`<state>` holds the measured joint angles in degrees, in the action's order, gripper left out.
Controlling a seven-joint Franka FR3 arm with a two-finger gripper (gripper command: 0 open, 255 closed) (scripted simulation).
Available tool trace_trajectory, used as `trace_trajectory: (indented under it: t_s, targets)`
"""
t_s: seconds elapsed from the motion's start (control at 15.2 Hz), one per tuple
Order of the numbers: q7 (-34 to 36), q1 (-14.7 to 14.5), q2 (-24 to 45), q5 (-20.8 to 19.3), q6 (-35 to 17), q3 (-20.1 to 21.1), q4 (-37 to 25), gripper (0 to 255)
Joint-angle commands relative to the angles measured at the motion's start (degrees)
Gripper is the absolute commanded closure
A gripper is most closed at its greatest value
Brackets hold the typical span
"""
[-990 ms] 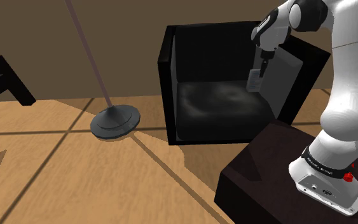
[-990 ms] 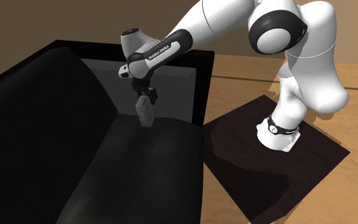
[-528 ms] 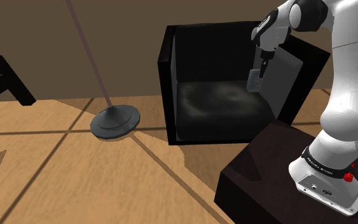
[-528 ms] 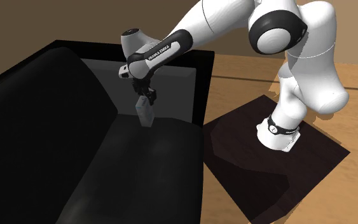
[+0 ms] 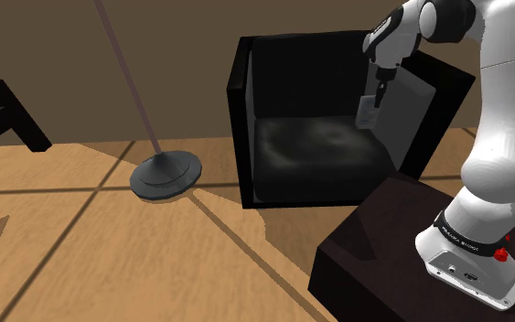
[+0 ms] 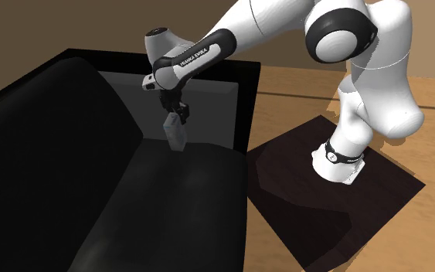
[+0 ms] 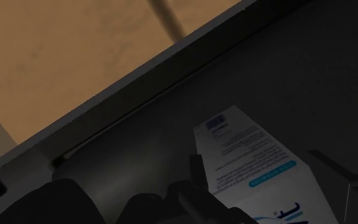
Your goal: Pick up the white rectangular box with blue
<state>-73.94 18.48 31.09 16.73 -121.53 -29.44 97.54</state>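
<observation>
Wrist view: the all-black two-finger gripper (image 7: pixel 259 162) clasps the white rectangular box with blue print (image 7: pixel 244 140) between its fingers. Second exterior view: the box hangs over the black armchair (image 6: pixel 169 209).

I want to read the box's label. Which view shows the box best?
The wrist view: the box is close, its blue print facing the camera. The other two show a small pale slab in the gripper.
</observation>
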Motion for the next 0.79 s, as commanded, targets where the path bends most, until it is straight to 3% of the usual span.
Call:
trace_trajectory:
  t_s: [0.0, 0.73]
  targets:
    - [0.24, -0.24, -0.94, -0.48, 0.95, -0.32, -0.12, 255]
    - [1.40, -0.85, -4.13, -2.44, 6.42, -1.46, -2.76, 255]
